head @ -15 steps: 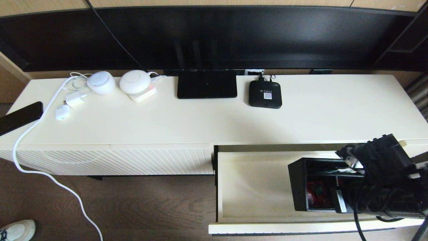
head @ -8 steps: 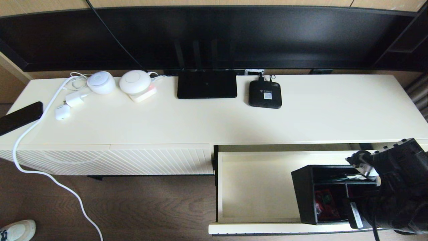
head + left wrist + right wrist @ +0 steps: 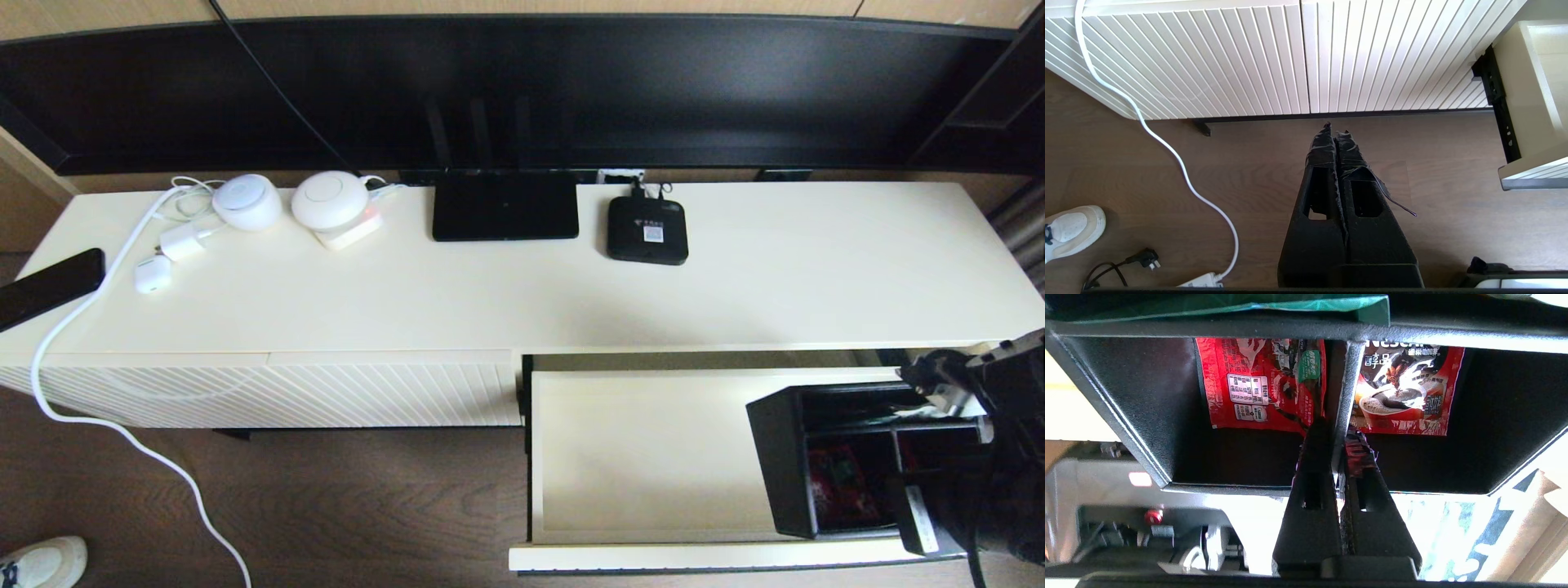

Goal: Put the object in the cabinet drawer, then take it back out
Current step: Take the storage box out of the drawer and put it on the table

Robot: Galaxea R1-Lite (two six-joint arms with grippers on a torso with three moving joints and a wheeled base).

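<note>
The object [image 3: 782, 457], a black organizer box with red packets [image 3: 1257, 384] in its compartments, hangs tilted over the right end of the open cabinet drawer [image 3: 637, 457]. My right gripper [image 3: 1336, 430] is shut on the thin divider [image 3: 1346, 379] between the two smaller compartments, one finger on each side. In the head view the right arm [image 3: 1000, 457] covers the box's right end. The left gripper [image 3: 1336, 130] is shut and holds nothing, low over the wooden floor in front of the ribbed cabinet front [image 3: 1274, 61].
On the cabinet top stand a flat black router [image 3: 504, 214], a small black box [image 3: 647, 230], white round devices [image 3: 330, 200] and chargers, and a phone [image 3: 49, 286]. A white cable [image 3: 98, 425] runs down to the floor. A shoe [image 3: 41, 563] is at the lower left.
The right gripper has carried the box towards the drawer's right end, first nearer to the drawer front. More of the cream drawer floor shows now. The left arm has not moved.
</note>
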